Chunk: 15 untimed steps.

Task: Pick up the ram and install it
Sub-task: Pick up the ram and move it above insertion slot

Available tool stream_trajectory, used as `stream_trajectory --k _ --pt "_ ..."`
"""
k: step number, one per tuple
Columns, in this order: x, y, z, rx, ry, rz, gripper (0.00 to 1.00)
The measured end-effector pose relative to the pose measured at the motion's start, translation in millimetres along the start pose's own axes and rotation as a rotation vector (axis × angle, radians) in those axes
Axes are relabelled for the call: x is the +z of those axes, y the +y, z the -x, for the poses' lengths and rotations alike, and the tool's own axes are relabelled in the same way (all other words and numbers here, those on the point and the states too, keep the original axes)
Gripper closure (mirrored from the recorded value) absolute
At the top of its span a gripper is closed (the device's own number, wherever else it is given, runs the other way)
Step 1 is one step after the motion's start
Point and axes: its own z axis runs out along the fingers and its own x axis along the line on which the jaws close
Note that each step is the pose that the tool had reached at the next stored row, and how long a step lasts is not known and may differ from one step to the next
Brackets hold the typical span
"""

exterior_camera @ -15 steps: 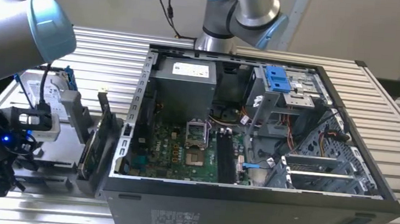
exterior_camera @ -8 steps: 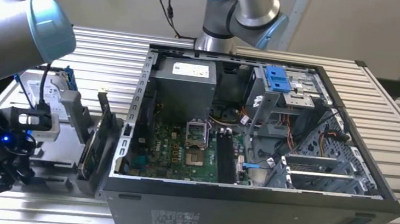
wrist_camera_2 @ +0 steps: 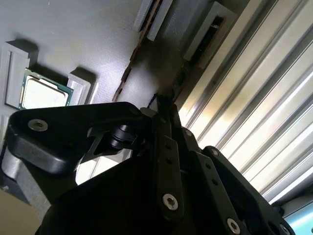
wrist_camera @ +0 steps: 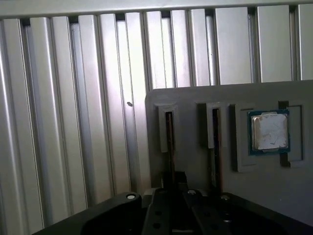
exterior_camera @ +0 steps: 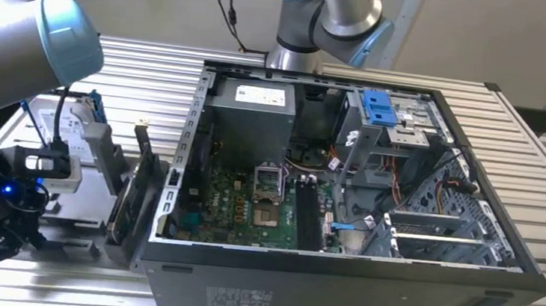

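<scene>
Two slots [wrist_camera: 215, 147] in grey tray [wrist_camera: 190, 161], ram [wrist_camera: 169, 144] in both, processor chip [wrist_camera: 269, 131] seated alongside, hand [wrist_camera: 173, 177] at ram, grip unclear.

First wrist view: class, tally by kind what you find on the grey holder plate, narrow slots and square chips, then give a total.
On the grey holder plate:
narrow slots: 2
square processor chip: 1
Total: 3
</scene>
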Motion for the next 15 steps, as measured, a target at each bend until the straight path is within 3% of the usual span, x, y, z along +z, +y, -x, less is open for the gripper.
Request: stream_trajectory --k 10,12,15 --pt "-0.9 0.2 0.0 0.0 0.0 0.0001 0.85" --pt "-5.8 0.2 0.4 0.0 0.0001 0.0001 0.85" --pt "-18.3 0.5 1.3 0.0 0.0 0.0 0.85"
